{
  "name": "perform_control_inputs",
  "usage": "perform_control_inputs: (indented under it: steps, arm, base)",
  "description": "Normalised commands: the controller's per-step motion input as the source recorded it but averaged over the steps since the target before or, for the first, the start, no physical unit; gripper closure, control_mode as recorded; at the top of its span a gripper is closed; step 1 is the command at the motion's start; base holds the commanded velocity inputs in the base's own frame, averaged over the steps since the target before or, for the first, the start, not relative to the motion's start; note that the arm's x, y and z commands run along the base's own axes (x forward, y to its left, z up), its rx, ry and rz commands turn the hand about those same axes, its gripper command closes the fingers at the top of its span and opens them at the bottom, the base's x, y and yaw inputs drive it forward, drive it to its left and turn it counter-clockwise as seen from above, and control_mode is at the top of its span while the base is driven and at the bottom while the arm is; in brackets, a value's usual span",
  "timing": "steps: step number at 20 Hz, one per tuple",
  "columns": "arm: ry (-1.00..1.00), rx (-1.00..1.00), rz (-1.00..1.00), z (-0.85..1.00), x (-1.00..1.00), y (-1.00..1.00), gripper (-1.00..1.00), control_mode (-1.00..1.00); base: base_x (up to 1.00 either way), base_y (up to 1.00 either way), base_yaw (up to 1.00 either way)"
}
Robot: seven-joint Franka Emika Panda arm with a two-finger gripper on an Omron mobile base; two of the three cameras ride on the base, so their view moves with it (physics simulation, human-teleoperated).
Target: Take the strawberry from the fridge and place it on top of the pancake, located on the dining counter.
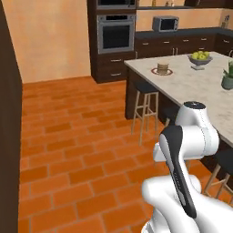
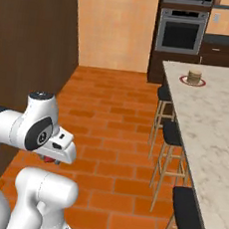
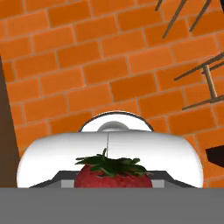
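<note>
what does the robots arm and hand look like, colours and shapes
The arm is glossy white with rounded, bulbous link shells and a dark grey to black strip running down one link. A round dark joint cap with a small light mark shows on its side in the right base view, plus a flat dark disc on top of a joint. The hand is a white, blocky wedge. No loose cables show.

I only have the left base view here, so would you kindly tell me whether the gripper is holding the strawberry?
Observer: Yes, the hand view shows the strawberry held in the gripper.
Operator: Thank you. What lies beneath it?
Observer: Orange brick floor.
Operator: Is the pancake's plate visible from the right side?
Observer: Yes, the pancake sits on a plate on the dining counter, far ahead of the arm.
</note>
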Motion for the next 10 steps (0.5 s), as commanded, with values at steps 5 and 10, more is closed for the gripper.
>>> perform_control_inputs:
  steps: [5, 10]
  arm:
    - [0.0, 0.0, 0.0, 0.0, 0.0, 0.0, 1.0, 1.0]
    - [0.0, 0.0, 0.0, 0.0, 0.0, 0.0, 1.0, 1.0]
  base:
    - [1.0, 0.03, -0.48]
    - [1.0, 0.82, -0.54]
